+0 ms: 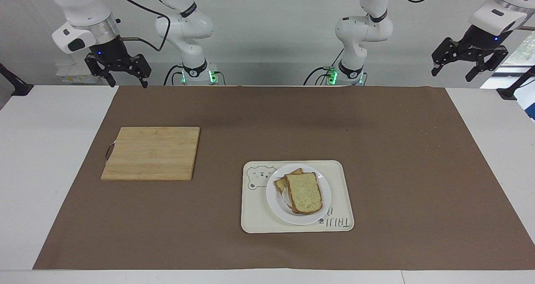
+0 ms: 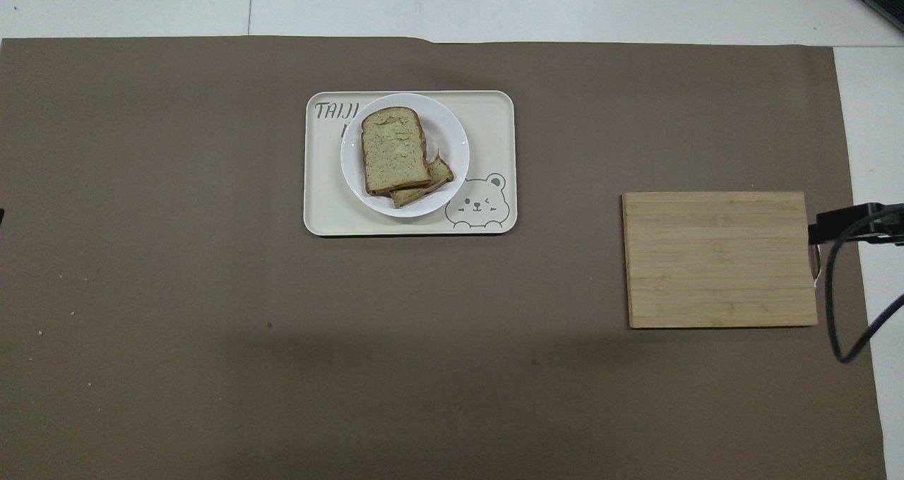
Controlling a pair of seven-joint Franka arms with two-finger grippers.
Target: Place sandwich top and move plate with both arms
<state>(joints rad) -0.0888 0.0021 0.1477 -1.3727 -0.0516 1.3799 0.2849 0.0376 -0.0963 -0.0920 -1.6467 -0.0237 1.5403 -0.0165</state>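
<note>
Facing view is showing a white table (image 1: 54, 158) that is carrying a brown paper mat (image 1: 376, 150) over most of its top. On the mat, a bamboo cutting board (image 1: 152, 153) is lying toward the right arm's end of the table, its small handle pointing outward to that end. A cream tray with a bear drawing (image 1: 334, 179) is sitting near the middle of the mat, farther from the robots than the cutting board. The white plate (image 1: 273, 198) is resting on that tray, beside the bear drawing. The sandwich top (image 1: 304, 192) is lying flat on the plate, covering most of a lower bread slice (image 1: 281, 184) whose corner is sticking out toward the bear. Both arms are waiting raised at the robots' edge of the table, well apart from the food. The right gripper (image 1: 127, 81) is hanging over the mat's corner at its own end, fingers spread and holding nothing. The left gripper (image 1: 453, 73) is hanging over the bare table at the other end, fingers likewise spread and empty. In the overhead view only a black mount and cable are showing beside the cutting board.
</note>
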